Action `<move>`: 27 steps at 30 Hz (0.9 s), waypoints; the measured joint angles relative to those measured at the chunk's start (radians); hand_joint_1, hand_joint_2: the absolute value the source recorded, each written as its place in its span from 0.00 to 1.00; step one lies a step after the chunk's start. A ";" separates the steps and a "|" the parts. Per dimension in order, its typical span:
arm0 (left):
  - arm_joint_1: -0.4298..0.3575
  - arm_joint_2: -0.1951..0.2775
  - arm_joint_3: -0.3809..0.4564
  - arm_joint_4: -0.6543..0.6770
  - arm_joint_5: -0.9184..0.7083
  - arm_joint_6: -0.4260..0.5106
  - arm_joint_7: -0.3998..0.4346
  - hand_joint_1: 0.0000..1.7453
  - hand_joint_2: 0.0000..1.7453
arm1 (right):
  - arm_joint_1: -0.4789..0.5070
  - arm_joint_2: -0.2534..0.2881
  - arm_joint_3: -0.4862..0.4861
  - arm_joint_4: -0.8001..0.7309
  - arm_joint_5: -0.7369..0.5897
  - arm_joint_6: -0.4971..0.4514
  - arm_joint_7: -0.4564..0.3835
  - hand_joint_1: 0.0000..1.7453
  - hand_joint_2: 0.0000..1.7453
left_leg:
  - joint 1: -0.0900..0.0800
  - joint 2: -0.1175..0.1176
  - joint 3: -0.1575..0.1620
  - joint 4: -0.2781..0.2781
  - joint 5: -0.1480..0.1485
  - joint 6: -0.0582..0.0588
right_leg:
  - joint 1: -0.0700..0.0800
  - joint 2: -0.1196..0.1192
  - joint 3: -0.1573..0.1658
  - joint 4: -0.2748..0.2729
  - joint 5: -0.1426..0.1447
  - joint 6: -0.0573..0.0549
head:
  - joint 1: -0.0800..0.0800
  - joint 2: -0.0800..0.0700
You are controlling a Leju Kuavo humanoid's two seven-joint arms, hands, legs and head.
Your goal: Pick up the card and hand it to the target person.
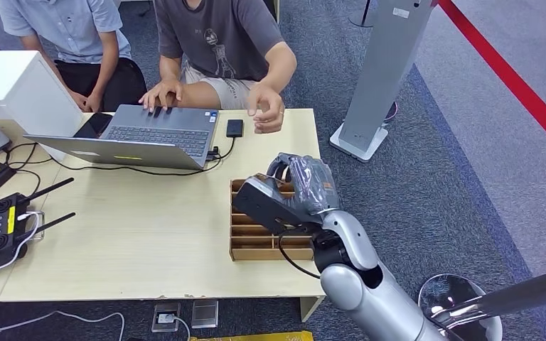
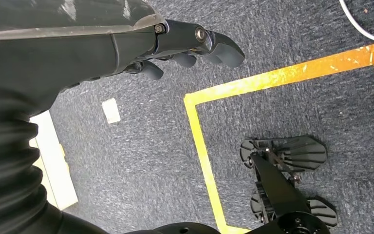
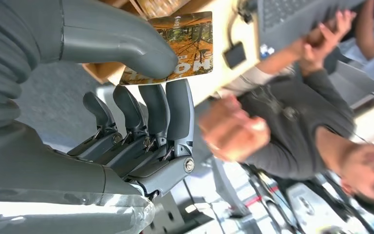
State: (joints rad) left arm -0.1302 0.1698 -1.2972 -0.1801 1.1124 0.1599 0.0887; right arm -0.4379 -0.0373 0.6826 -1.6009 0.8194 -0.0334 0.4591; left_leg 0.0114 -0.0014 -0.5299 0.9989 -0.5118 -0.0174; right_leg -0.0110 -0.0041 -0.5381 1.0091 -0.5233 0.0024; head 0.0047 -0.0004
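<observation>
my right hand (image 1: 302, 186) was raised over the far right part of the wooden table (image 1: 149, 234), just above the brown slotted card holder (image 1: 256, 238). in the right wrist view my thumb (image 3: 126, 44) pressed the card (image 3: 182, 46) against my fingers (image 3: 175, 105), so the card was pinched and lifted clear of the holder. the card was orange and brown with a printed picture and some lettering i could not read. from the head view the card itself was hidden behind my hand.

the person in the dark grey shirt (image 1: 220, 32) sat across the table, one hand on the laptop (image 1: 153, 135), the other hand (image 1: 266, 110) lifted toward me, near my right hand but apart from it. in the right wrist view that hand (image 3: 233, 129) was blurred. a second person in a light blue shirt (image 1: 64, 25) sat beside them.

my left hand (image 2: 175, 46) hung over the blue-grey carpet (image 2: 141, 161), its fingers loosely curved and apart, holding nothing, near a line of yellow floor tape (image 2: 199, 141).
</observation>
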 joint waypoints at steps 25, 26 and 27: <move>-0.077 -0.002 -0.040 0.000 -0.052 -0.024 0.045 0.00 1.00 | -0.505 0.182 0.005 0.923 0.017 -0.165 -0.267 0.21 1.00 | 0.000 -0.001 -0.002 0.000 0.004 -0.001 | 0.000 -0.002 -0.001 0.002 0.003 -0.001 | 0.000 0.000; -0.075 -0.002 -0.041 0.000 -0.052 -0.027 0.042 0.00 1.00 | -0.510 0.187 0.005 0.940 0.020 -0.165 -0.267 0.00 1.00 | 0.000 -0.001 -0.002 0.000 0.004 -0.001 | 0.000 -0.002 -0.001 0.002 0.003 -0.001 | 0.000 0.000; -0.074 -0.002 -0.042 0.000 -0.053 -0.033 0.038 0.00 1.00 | -0.513 0.191 0.005 0.954 0.023 -0.165 -0.266 0.00 1.00 | 0.000 -0.001 -0.002 0.000 0.004 -0.001 | 0.000 -0.002 -0.001 0.002 0.003 -0.001 | 0.000 0.000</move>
State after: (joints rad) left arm -0.2038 0.1682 -1.3394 -0.1801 1.0596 0.1271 0.1270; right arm -0.9508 0.1540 0.6878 -0.6465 0.8420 -0.1987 0.1934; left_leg 0.0114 -0.0021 -0.5319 0.9990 -0.5078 -0.0182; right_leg -0.0110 -0.0059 -0.5396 1.0108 -0.5208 0.0019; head 0.0043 -0.0004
